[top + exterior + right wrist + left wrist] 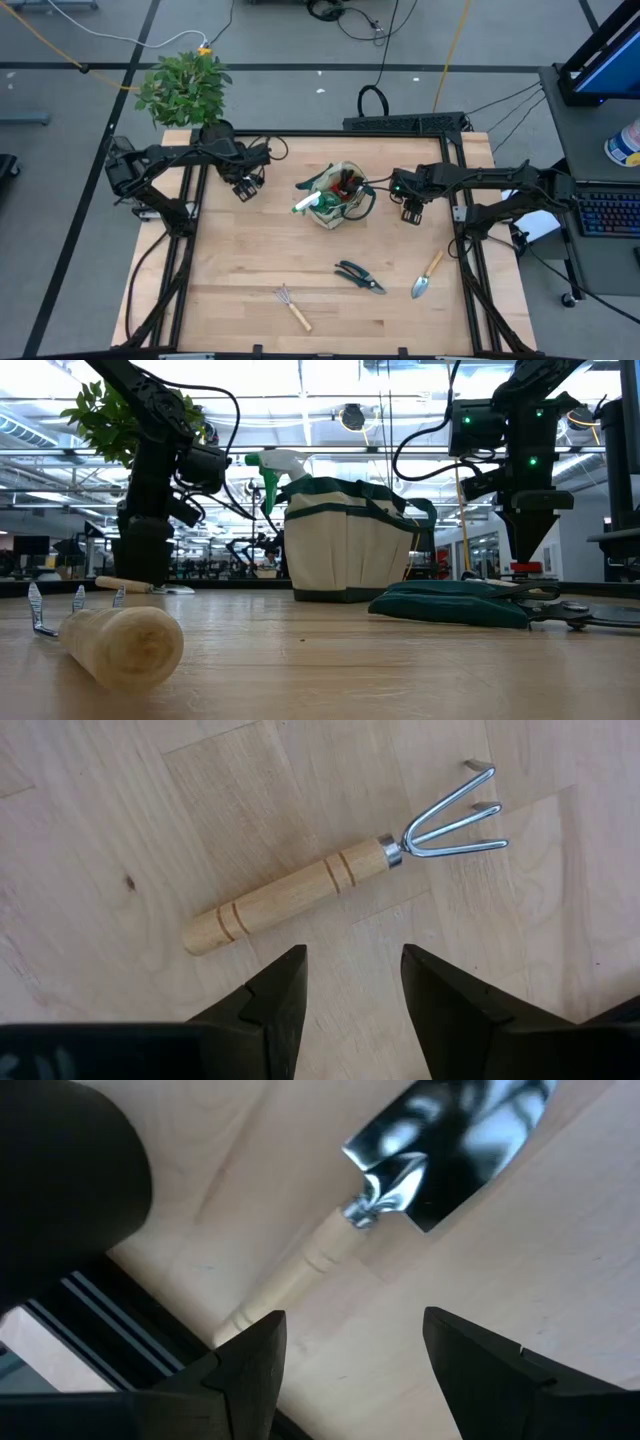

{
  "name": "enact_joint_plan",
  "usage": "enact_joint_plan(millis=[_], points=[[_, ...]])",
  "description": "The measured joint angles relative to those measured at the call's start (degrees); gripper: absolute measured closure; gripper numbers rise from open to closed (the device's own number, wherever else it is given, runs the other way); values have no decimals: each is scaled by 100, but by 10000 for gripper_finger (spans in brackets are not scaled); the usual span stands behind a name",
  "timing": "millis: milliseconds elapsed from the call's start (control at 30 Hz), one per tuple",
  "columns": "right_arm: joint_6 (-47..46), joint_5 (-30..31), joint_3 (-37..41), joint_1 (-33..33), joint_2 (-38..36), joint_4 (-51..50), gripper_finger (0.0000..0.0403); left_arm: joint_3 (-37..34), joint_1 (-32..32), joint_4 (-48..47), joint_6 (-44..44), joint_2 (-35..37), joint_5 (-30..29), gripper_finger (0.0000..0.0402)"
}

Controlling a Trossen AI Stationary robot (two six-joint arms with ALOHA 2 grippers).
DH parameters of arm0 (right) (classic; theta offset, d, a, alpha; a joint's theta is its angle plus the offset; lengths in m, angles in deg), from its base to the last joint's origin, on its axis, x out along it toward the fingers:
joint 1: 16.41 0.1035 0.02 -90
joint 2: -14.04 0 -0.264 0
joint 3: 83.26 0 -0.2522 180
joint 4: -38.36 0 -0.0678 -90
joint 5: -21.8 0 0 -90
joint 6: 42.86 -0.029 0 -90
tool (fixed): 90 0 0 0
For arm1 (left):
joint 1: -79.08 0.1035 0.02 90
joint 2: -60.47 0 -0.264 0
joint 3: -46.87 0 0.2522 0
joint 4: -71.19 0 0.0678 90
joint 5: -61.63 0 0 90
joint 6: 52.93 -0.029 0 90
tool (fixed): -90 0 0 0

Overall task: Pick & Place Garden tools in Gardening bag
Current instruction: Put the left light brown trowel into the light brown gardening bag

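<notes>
The beige gardening bag (335,197) with green trim stands mid-table, and a green-white sprayer (305,203) sticks out of it; the bag also shows in the low view (345,545). My left gripper (245,186) hangs open to the bag's left, over a wooden-handled silver trowel (400,1190) lying flat on the table. My right gripper (411,211) hangs open to the bag's right, over a three-pronged rake (330,885) lying flat. Nearer the front edge lie another rake (292,307), dark shears (358,277) and a second trowel (427,277).
A leafy potted plant (187,90) in a black pot (60,1180) stands at the table's far left corner, close behind my left gripper. A black frame rail (470,270) runs along the table's sides. Bare wood (250,250) lies between the bag and the front tools.
</notes>
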Motion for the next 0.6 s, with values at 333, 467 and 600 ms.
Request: enact_joint_plan(millis=[333,467,600], points=[[0,0,0,-2,0,-1,245,0,544,1,-738,-3,17,158],[0,0,0,-2,0,-1,245,0,699,4,-1015,-3,170,158],[0,0,0,-2,0,-1,245,0,802,15,-1266,-3,199,158]])
